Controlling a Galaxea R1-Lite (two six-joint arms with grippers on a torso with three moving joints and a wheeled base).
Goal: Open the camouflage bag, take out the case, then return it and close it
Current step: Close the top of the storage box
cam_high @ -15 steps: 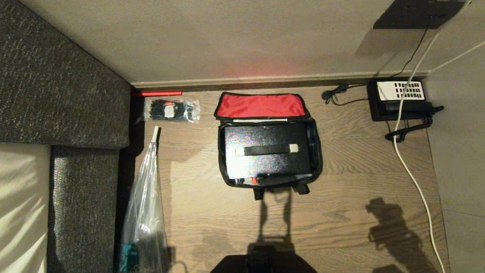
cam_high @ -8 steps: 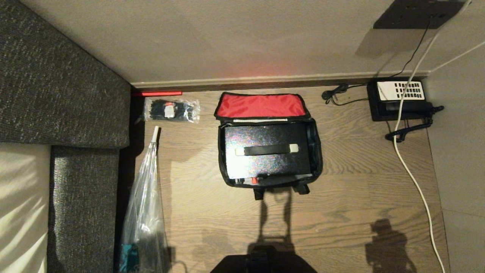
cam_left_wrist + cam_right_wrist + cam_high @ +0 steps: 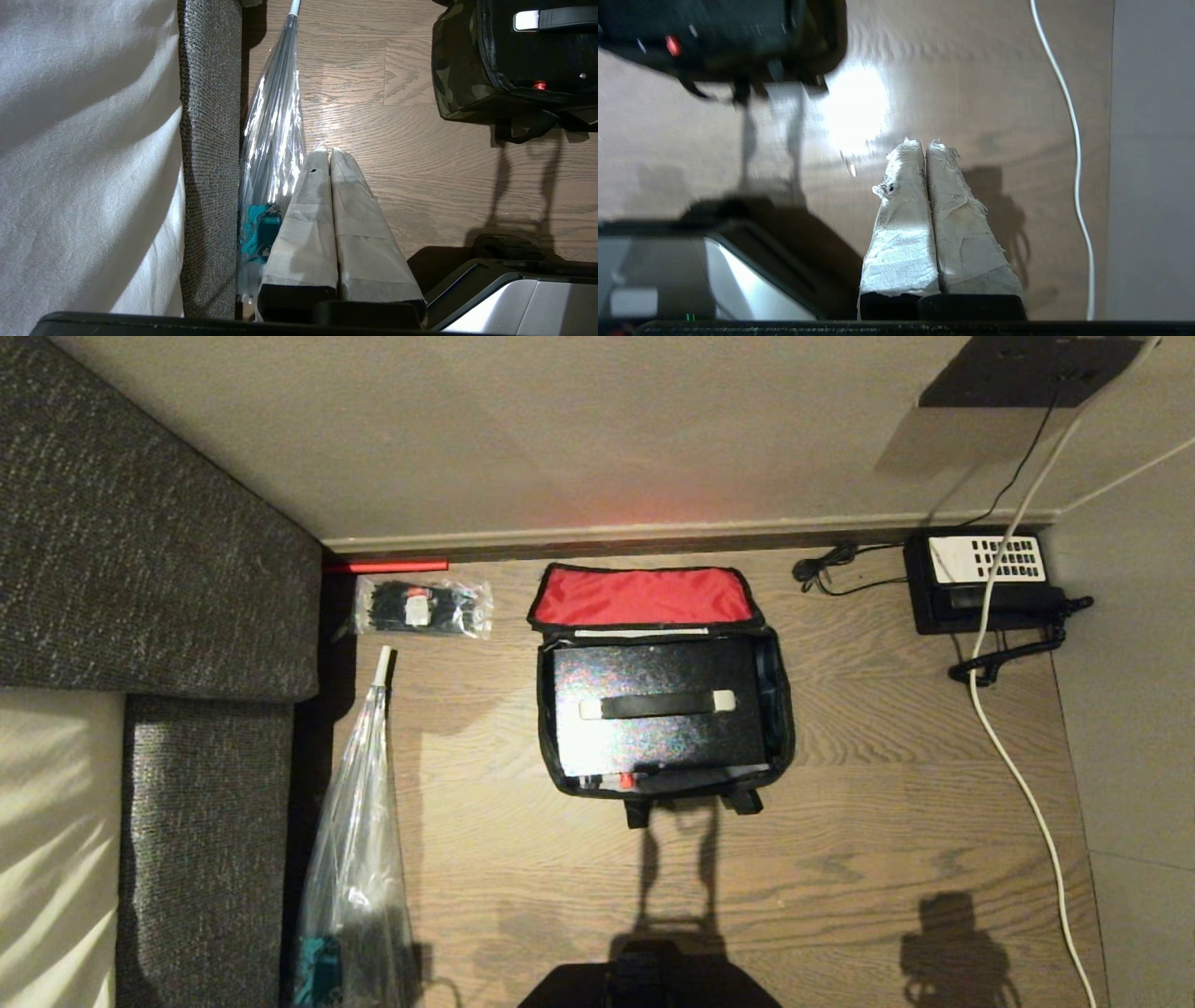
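The camouflage bag [image 3: 782,709] lies open in the middle of the wooden floor, its red-lined lid [image 3: 642,595] folded back toward the wall. The black glossy case [image 3: 658,728] lies flat inside it, handle up. Neither gripper shows in the head view. My left gripper [image 3: 329,151] hangs shut and empty above the floor beside the sofa, with the bag's camouflage side [image 3: 455,70] and the case [image 3: 528,51] well off from it. Over bare floor my right gripper [image 3: 924,142] is also shut and empty, the bag [image 3: 738,28] blurred in the distance.
A grey sofa [image 3: 140,523] fills the left. A clear plastic umbrella lies along it, with a packet of black ties [image 3: 422,607] behind. A black telephone [image 3: 985,581] and a white cable [image 3: 1013,775] lie on the right. My base [image 3: 649,985] is at the near edge.
The right arm's shadow on the floor has slid toward the near edge and shrunk. The bag and the case have not moved.
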